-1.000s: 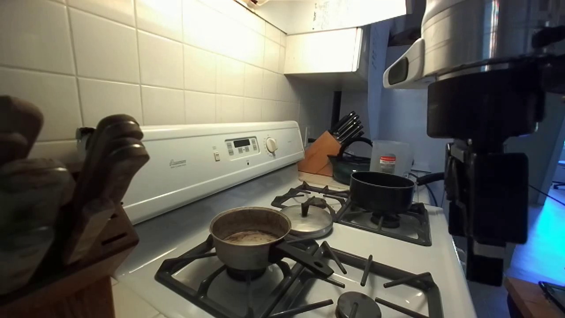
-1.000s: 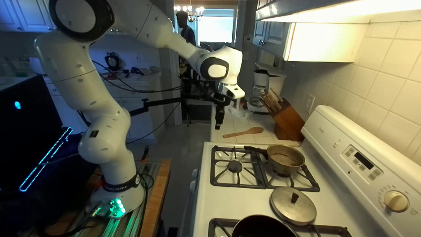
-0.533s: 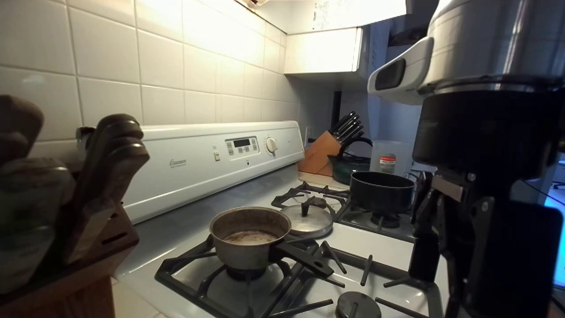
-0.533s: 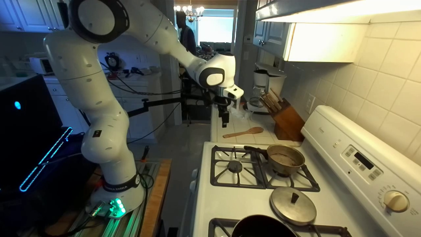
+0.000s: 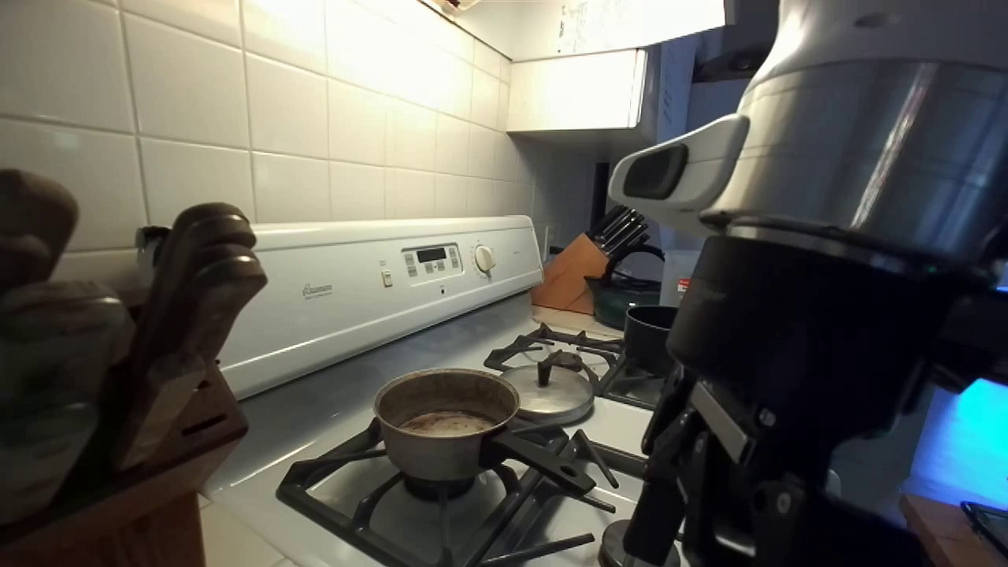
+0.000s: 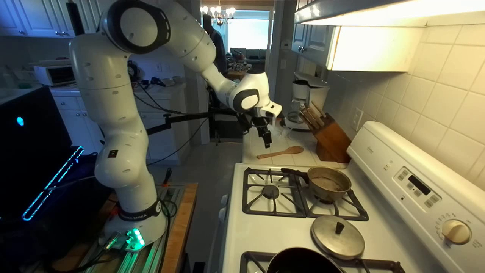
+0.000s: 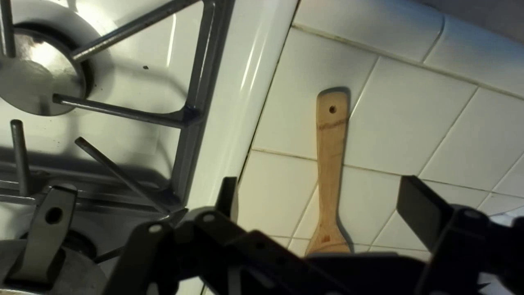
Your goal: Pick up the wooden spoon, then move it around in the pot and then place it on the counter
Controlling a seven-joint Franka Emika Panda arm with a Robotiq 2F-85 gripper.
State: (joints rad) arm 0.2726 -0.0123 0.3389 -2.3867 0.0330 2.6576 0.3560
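Can see a stove (image 6: pixel 273 231) across the left of the wrist view, glossy white enamel under dark, dull metal grates (image 7: pixel 204 73). Meets a bench (image 7: pixel 409 127) of smooth glazed tile on the right. Can make out a round pot (image 5: pixel 433 457), scuffed and stained metal, below centre in an exterior view. Find the fingers (image 7: pixel 425 211) low in the wrist view, spread wide and gripping nothing. See the wooden spoon (image 7: pixel 330 170) flat on the bench at the middle of that view, near the stove but apart from it. Should feel light, stiff and hard to break, though likely to skid on slick tile. Best taken midway along the slim, fine-grained handle (image 7: pixel 330 151), clear of the flat oval bowl (image 6: pixel 295 150). Has a small round hole (image 7: pixel 333 109) near the tip, useless for gripping.
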